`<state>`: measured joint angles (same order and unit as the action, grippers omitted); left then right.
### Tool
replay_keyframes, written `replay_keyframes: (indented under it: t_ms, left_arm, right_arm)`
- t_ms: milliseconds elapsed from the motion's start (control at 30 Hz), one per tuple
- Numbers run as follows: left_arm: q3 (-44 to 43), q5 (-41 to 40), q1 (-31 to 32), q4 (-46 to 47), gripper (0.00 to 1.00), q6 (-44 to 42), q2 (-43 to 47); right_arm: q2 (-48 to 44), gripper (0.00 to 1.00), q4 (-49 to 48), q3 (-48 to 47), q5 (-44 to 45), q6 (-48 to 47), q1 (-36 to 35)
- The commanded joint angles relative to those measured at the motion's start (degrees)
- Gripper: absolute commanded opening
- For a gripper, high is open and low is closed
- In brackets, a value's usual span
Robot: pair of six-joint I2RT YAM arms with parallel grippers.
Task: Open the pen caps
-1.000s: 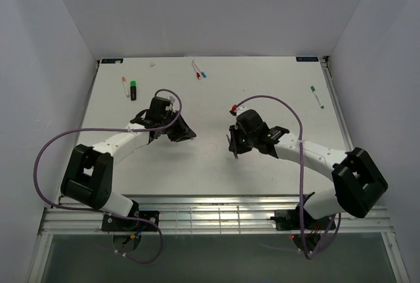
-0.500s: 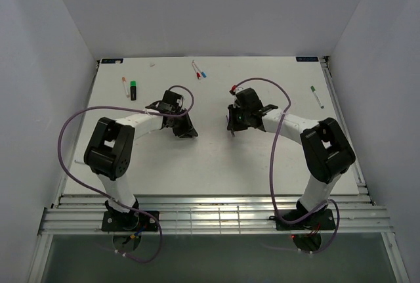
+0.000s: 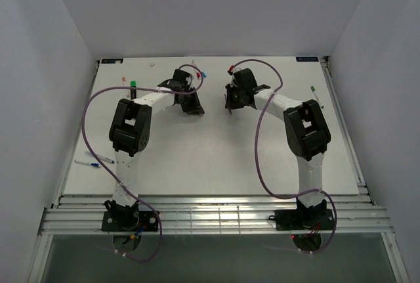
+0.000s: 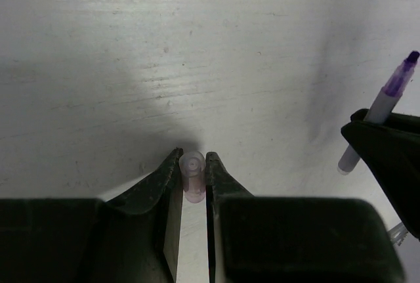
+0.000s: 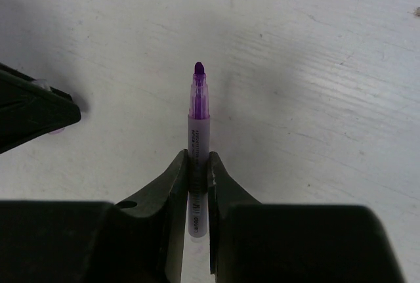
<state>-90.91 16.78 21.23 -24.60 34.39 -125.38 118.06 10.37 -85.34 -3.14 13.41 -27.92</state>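
Note:
My left gripper (image 4: 192,158) is shut on a short pale purple pen cap (image 4: 192,176), its closed end pointing away from the wrist. My right gripper (image 5: 198,158) is shut on the white barrel of a pen (image 5: 199,122) whose bare purple tip points away. In the top view the left gripper (image 3: 192,104) and right gripper (image 3: 230,104) hang apart over the far middle of the table. The held pen (image 4: 380,102) shows at the right edge of the left wrist view.
A stubby black marker with a green end (image 3: 133,87) and an orange-ended pen (image 3: 124,81) lie far left. Red and blue tipped pens (image 3: 205,73) lie behind the grippers. A green-ended pen (image 3: 315,94) lies far right. Blue pens (image 3: 94,159) lie near the left edge.
Both arms have stretched towards the far side of the table, carrying cap and pen with them. Neither grip has changed.

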Motion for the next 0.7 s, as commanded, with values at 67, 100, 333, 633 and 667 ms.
replay_keyframes:
  t_ms: [67,100,333,633,667]
  left_arm:
    - [-3.0,-1.7,-0.6,-3.4,0.02,-2.0,-1.6]
    - [-3.3,-1.7,-0.7,-3.9,0.03,-2.1,-2.2]
    - [-2.3,-3.6,-0.9,-5.5,0.18,-2.4,-1.7]
    - [-0.8,-4.9,-1.1,-7.0,0.42,-2.9,-0.8]
    - [-0.5,-5.2,-1.1,-7.0,0.44,-2.8,-0.4]
  right_arm:
    - [4.0,0.16,1.8,-4.8,-0.2,-1.5,1.0]
    - [4.6,0.17,1.7,-5.3,-0.4,-1.5,1.1]
    - [6.6,0.23,1.7,-6.8,0.1,-2.2,1.6]
    - [7.0,0.38,1.5,-5.7,-0.9,-2.4,1.6]
    - [7.0,0.39,1.5,-5.5,-1.1,-2.4,1.6]
